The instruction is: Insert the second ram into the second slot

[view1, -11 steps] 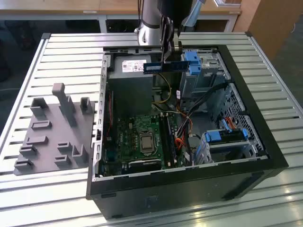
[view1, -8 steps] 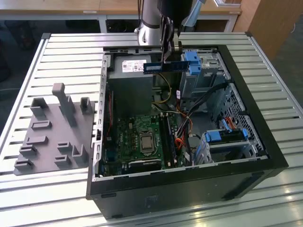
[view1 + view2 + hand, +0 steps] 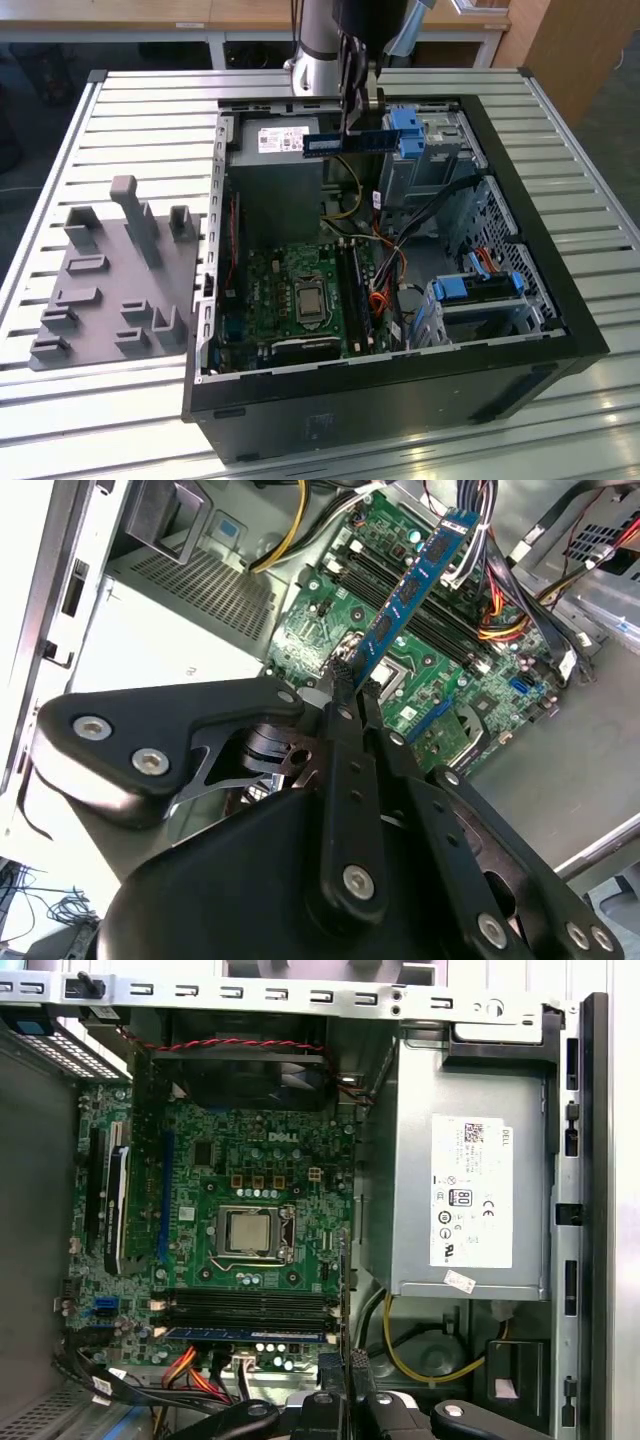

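Start at the fingers point(image 3: 350, 742). In the second wrist view they are closed on the second ram point(image 3: 410, 585), and the blue stick projects past the tips with its dark chips facing the camera. In the exterior view the second ram point(image 3: 348, 142) hangs level under the fingers point(image 3: 352, 118), raised above the open computer case point(image 3: 545, 255) and touching nothing else. Treat the pick-up as complete: the module is in the grasp and has been brought over the case.

Below the stick lies the motherboard point(image 3: 200, 1210). Its memory slots point(image 3: 245, 1305) run side by side between the processor socket point(image 3: 250, 1232) and the bundle of red and orange cables point(image 3: 195, 1370). The dark slots look unoccupied. A blue strip point(image 3: 245, 1335) sits in the row nearest the cables; it may be a module already seated, but you cannot confirm this from the views. The power supply point(image 3: 470, 1190) fills the bay beside the board.

Judge the insertion as not begun. The stick is well apart from the memory slots point(image 3: 358, 285), its contact edge is not in any slot, and it is not yet lined up over one. Alignment, lowering and seating remain.

Beyond the case, the slatted metal surface point(image 3: 140, 110) carries a grey parts fixture point(image 3: 110, 290) on the exterior view's left.
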You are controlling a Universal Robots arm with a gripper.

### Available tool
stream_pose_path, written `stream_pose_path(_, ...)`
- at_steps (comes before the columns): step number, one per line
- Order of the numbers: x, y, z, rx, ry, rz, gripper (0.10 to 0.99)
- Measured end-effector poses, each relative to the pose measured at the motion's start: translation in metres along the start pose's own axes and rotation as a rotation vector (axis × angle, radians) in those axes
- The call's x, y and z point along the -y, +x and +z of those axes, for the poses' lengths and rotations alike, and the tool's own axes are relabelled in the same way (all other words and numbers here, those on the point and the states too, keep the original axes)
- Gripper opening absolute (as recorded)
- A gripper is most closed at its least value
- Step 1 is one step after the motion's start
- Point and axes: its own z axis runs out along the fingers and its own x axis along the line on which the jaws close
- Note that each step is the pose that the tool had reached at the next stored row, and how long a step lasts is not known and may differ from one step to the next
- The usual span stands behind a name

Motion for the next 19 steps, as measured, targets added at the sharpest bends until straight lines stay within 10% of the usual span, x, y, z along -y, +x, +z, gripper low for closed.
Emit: stream_pose_path(19, -0.0001, 0.0045, -0.0001, -0.0027, 0.000, 0.000, 0.137)
